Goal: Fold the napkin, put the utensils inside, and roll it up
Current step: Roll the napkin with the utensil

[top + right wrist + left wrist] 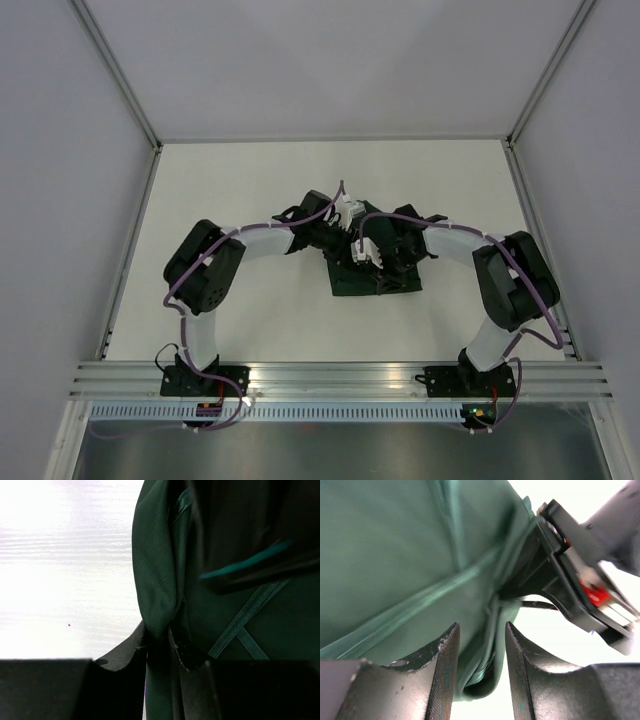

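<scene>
Left arm: reaches in from the left over the white table (250, 190), its wrist bent toward the middle. Left gripper (481, 627) is at the napkin's left side. In the left wrist view its two ribbed fingers (447, 670) stand apart, with a folded edge of the napkin (375, 283) lying in the gap. Bright table shows between the cloth and the right-hand finger, so this gripper is released, not clamped.

Middle: the napkin sits at the centre of the table, under and between the two wrists. It is dark green and bunched into a compact folded shape, its near edge roughly straight in the overhead view. Stitched hems cross its surface as lighter green lines. In the left wrist view a thin dark rod (537, 603) pokes out from under a fold, just beside the other gripper's body (possibly the fork's handle; cannot tell). The fork cannot be made out in the other two views.

Right arm: comes in from the right and meets the left arm over the cloth. Right gripper (159, 632) is clenched on a raised fold of the napkin. In the right wrist view the cloth runs up out of the pinched fingertips as a narrow ridge, with no gap showing between pads and fabric. Bare table lies to the left of that ridge.
</scene>
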Action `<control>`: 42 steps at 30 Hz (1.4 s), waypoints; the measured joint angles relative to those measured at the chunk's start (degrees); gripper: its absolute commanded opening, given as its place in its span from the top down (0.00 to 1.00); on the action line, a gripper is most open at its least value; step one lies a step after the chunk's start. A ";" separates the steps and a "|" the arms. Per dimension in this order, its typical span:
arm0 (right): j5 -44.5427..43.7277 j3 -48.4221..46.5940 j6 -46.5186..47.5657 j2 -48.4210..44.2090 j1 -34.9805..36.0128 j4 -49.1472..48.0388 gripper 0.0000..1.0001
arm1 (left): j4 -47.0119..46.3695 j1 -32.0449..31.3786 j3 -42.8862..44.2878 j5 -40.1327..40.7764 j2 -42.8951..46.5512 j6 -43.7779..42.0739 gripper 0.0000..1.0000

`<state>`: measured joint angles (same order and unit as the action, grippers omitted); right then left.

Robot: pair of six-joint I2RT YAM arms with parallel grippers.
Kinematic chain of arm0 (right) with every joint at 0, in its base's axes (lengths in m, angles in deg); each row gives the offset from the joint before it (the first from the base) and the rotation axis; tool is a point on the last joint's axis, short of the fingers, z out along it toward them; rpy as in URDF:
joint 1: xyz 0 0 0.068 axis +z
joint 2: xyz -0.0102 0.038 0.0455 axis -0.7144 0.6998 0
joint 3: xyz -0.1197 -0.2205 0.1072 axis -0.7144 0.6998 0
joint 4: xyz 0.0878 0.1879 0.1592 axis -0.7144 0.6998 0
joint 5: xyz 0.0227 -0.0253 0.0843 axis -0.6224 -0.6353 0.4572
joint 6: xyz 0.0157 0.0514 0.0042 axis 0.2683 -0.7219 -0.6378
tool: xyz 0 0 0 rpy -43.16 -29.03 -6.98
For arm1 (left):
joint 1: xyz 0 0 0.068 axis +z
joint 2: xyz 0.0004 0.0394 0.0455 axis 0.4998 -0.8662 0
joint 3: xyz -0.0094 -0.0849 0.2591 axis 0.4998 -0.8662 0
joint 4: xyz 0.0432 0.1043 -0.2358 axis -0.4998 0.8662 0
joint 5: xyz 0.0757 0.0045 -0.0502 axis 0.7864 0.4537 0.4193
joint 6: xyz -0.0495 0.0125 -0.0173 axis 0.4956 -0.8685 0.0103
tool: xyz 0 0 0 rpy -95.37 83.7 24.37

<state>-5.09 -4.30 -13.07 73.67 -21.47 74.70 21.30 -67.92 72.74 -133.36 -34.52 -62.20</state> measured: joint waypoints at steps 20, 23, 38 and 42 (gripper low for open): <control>11.04 -17.55 0.94 21.49 -4.42 29.03 0.75 | -29.79 -6.36 -33.59 44.72 34.67 -2.71 0.45; 11.47 -18.56 0.66 23.58 -5.01 31.67 0.75 | -33.62 -14.16 -36.17 51.08 34.97 -9.16 0.45; 11.93 -19.21 -0.24 26.93 -6.54 36.02 0.75 | -36.48 -35.10 -30.29 58.97 17.55 -31.69 0.40; 11.91 -19.21 -0.26 27.08 -6.73 36.28 0.75 | -36.22 -35.60 -28.81 58.66 14.97 -34.07 0.39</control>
<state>6.83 -23.52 -13.33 100.75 -28.20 110.98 -14.91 -103.52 43.93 -74.70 -19.54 -96.28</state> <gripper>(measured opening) 0.249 0.606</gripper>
